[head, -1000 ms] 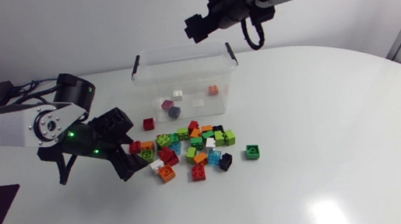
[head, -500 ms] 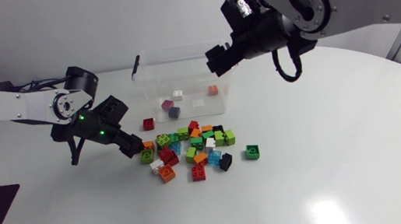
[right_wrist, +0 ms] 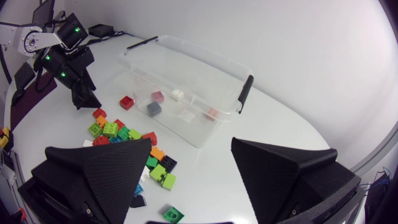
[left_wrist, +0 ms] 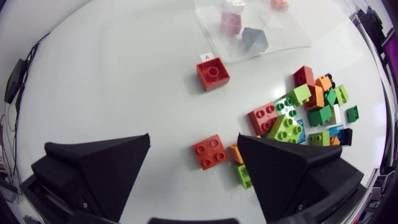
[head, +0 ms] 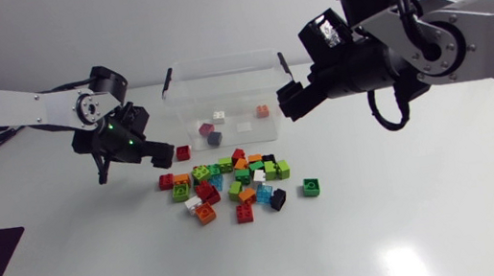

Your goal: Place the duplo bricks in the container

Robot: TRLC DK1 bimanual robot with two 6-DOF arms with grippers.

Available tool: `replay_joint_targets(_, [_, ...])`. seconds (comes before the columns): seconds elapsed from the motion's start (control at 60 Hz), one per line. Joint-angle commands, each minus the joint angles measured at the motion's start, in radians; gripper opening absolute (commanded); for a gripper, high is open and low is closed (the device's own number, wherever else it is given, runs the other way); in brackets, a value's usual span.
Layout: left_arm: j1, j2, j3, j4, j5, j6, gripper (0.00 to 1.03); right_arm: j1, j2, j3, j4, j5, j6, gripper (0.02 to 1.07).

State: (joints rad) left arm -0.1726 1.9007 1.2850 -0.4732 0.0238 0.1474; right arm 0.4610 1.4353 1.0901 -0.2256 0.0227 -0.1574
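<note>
Left claw [head: 160, 155] moved nearer container [head: 222, 61], open.

Container [head: 222, 60] top's wide open, brick pile [head: 234, 183] crowds the bench [head: 412, 211] right in front, bare room either side.

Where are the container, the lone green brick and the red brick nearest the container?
container [head: 222, 60], head view, far rim
lone green brick [head: 311, 186], head view, top
red brick [left_wrist: 212, 73], left wrist view, top
</note>
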Motion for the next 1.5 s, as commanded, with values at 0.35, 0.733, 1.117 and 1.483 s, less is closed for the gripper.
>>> replay_joint_targets(0.35, [-0.045,0.107,0.059,-0.053,-0.021,-0.12,0.93,-0.044,-0.125,-0.15,0.003,-0.012,-0.002,0.96])
replay_joint_targets(0.733, [0.007,0.072,0.06,-0.073,-0.019,-0.144,0.93,-0.067,-0.173,-0.22,0.002,-0.027,-0.018,0.96])
replay_joint_targets(1.117, [-0.015,0.1,0.062,-0.074,-0.019,-0.167,0.91,-0.071,-0.202,-0.251,0.002,-0.029,-0.025,0.96])
replay_joint_targets(1.483, [-0.033,0.139,0.066,-0.074,-0.018,-0.174,0.78,-0.081,-0.23,-0.279,-0.001,-0.029,-0.031,0.96])
